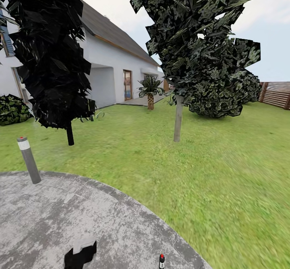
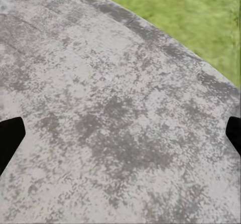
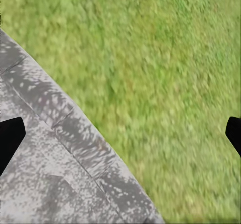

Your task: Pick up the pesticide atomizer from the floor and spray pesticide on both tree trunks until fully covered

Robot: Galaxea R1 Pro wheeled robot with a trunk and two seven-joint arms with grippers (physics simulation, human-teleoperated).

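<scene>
A tree with blotchy green leaves stands on the lawn ahead, its straight grey-brown tree trunk [image 1: 177,118] bare below the canopy. The pesticide atomizer [image 1: 161,261], a tiny pale sprayer with a red dot on top, stands on the grey paving at the head view's bottom edge. My left gripper [image 2: 120,138] is open over bare paving, its dark fingertips [image 2: 8,138] far apart. Also open, my right gripper [image 3: 120,138] hangs above the border between paving and grass. Nothing sits between either pair of fingers.
A round concrete patio [image 1: 60,220] lies underfoot, with a grey bollard lamp [image 1: 29,160] at its left rim. A dark narrow tree [image 1: 52,52] stands left, a small palm [image 1: 150,94] and a white house [image 1: 112,64] behind, shrubs [image 1: 219,96] and a slat fence [image 1: 278,94] right.
</scene>
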